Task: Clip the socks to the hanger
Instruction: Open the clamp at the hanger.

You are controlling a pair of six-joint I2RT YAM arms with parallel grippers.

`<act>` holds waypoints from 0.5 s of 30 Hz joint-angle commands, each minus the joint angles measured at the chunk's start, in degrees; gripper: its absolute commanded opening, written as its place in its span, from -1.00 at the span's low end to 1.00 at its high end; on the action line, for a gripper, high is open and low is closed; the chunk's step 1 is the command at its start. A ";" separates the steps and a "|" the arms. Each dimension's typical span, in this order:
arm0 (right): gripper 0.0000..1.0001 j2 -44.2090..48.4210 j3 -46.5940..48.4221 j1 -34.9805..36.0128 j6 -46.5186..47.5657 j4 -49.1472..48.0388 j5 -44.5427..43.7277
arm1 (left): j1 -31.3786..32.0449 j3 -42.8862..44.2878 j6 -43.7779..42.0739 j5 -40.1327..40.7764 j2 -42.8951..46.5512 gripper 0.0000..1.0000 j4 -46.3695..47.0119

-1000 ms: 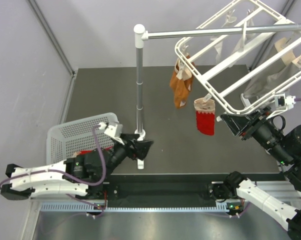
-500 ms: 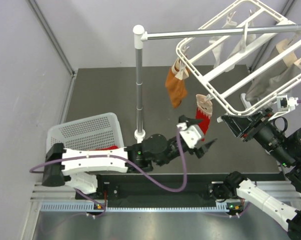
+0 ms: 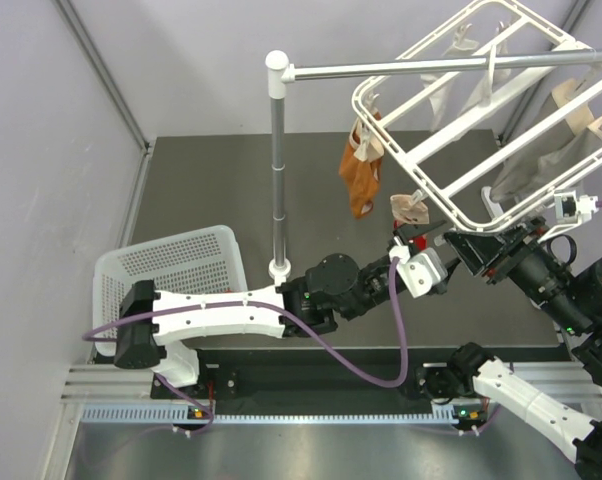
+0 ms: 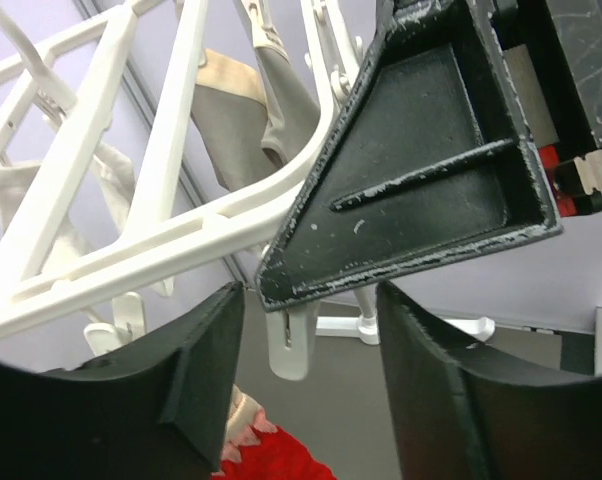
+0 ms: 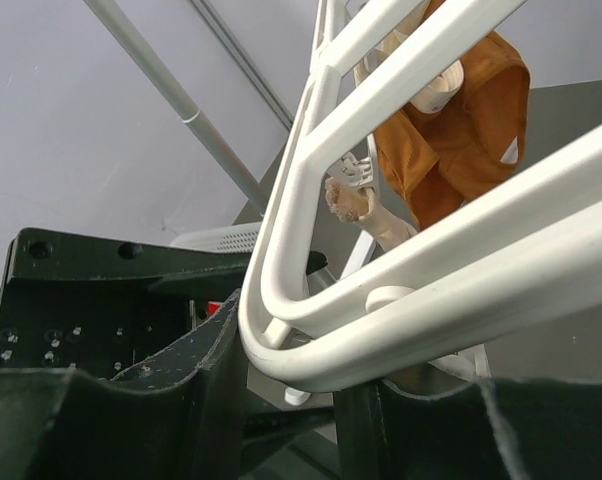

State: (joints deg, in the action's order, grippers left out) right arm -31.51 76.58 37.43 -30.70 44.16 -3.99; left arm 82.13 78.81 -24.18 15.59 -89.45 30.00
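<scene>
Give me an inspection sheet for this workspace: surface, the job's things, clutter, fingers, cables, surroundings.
Surface: dark table, no spills seen.
Job's things: white hanger hangs tilted under the stand's rail. An orange sock and a red sock are clipped along its near edge, with pale socks further back.
Clutter: white perforated basket at near left, contents hidden.
Grippers: left gripper is open, with a free clip peg lined up between its fingers. Right gripper is shut on the hanger's rim.
Cables: purple cable loops under the left arm, clear of the socks.
Surroundings: grey metal stand, pale walls.
</scene>
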 commanded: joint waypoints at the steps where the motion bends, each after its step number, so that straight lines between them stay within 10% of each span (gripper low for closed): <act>1: -1.00 0.31 1.56 0.19 0.90 1.54 0.30 | -0.56 3.02 -1.13 -1.79 -0.72 0.17 1.73; 15: -1.00 0.66 2.61 0.19 0.46 1.37 0.47 | -1.27 6.45 3.61 0.40 -2.66 -0.26 -5.04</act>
State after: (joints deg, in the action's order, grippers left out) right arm -31.31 77.38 37.43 -30.72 44.47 -3.40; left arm 81.28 82.70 -22.35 15.86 -92.29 25.78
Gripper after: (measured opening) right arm 0.332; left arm 0.404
